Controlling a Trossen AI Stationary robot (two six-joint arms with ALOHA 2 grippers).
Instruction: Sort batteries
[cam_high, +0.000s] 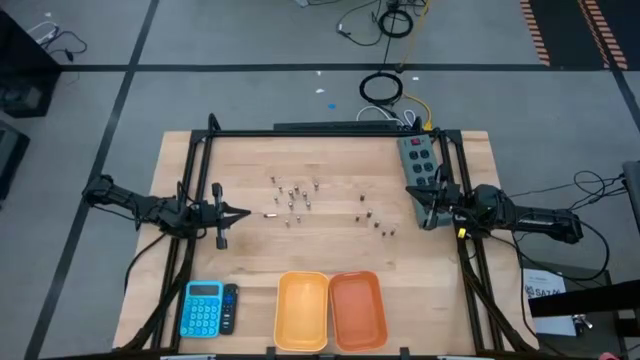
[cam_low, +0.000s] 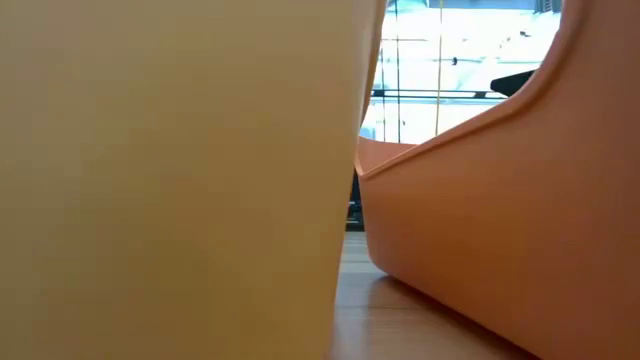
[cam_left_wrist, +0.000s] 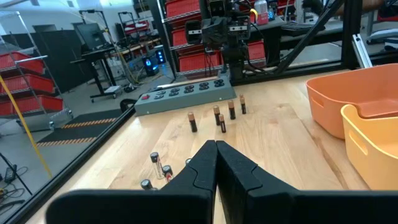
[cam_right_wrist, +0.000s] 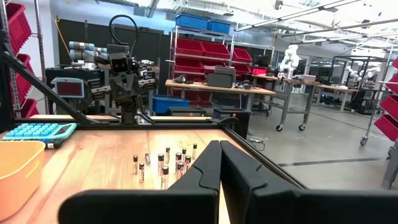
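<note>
While the batteries stand scattered mid-table, beyond the yellow bin and orange bin, the left gripper and right gripper wait, fingers together. Best opening first, then lowering squarely over one battery.

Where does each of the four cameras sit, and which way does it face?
High view: overhead, straight down; both arms, left gripper, right gripper, small batteries.
Low view: tabletop height, blocked by yellow plastic bin and orange plastic bin; only the right gripper's tip.
Left wrist view: faces grey power strip; own shut fingers.
Right wrist view: faces blue calculator; own shut fingers.
Shared: batteries in both wrist views.
</note>
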